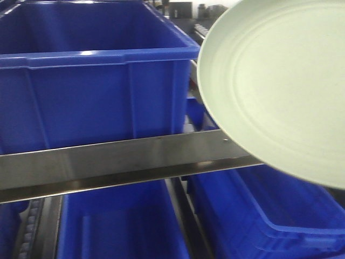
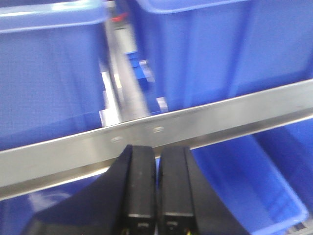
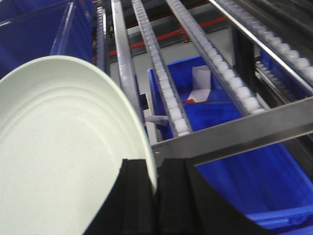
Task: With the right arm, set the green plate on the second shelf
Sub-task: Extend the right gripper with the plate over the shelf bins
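Observation:
The pale green plate (image 1: 275,86) fills the upper right of the front view, tilted on edge in the air in front of the steel shelf rail (image 1: 118,159). In the right wrist view the green plate (image 3: 63,152) covers the left half, and my right gripper (image 3: 154,169) is shut on its rim, one black finger on each side. The plate hangs beside the roller tracks (image 3: 161,83) of the shelf, touching nothing else. My left gripper (image 2: 156,161) is shut with nothing between its fingers, just below the steel rail (image 2: 161,129).
A large blue bin (image 1: 86,70) stands on the shelf at the left, close to the plate's edge. More blue bins (image 1: 259,216) sit on the level below. A lower blue bin (image 3: 205,98) holds white items under the rollers.

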Tool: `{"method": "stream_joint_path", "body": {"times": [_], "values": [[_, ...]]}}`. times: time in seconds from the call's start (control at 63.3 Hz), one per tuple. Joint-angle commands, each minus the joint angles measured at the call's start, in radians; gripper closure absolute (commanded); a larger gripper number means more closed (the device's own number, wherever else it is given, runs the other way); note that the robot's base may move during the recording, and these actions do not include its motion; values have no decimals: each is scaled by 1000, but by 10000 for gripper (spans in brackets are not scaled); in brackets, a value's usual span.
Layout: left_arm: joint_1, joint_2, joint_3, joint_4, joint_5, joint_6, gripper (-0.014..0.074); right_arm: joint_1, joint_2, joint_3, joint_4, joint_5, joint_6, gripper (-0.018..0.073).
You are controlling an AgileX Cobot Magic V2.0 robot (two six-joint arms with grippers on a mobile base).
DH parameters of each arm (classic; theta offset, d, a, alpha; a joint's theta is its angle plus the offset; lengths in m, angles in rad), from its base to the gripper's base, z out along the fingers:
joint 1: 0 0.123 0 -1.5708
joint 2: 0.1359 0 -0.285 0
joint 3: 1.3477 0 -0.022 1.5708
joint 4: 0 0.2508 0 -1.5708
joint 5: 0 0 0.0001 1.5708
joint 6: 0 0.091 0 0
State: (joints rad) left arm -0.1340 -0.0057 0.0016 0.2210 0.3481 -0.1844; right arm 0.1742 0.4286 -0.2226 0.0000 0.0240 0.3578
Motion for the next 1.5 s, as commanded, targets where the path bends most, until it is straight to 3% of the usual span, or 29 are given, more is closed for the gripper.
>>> {"method": "stream_joint_path", "body": {"times": [0.0, 1.122, 1.201, 1.28, 1.486], "values": [[-3, -22, 42, 1, -61, -5, 472, -5, 2, -33, 0, -115, -1, 505], [-3, -22, 42, 1, -61, -5, 472, -5, 2, -33, 0, -115, -1, 505], [-1, -22, 42, -4, -119, -74, 472, -5, 2, -33, 0, -115, -1, 505], [-1, -22, 42, -8, -171, -75, 472, -5, 2, -33, 0, -115, -1, 505], [-1, -22, 42, -8, -172, -75, 472, -5, 2, -33, 0, -115, -1, 505]]}}
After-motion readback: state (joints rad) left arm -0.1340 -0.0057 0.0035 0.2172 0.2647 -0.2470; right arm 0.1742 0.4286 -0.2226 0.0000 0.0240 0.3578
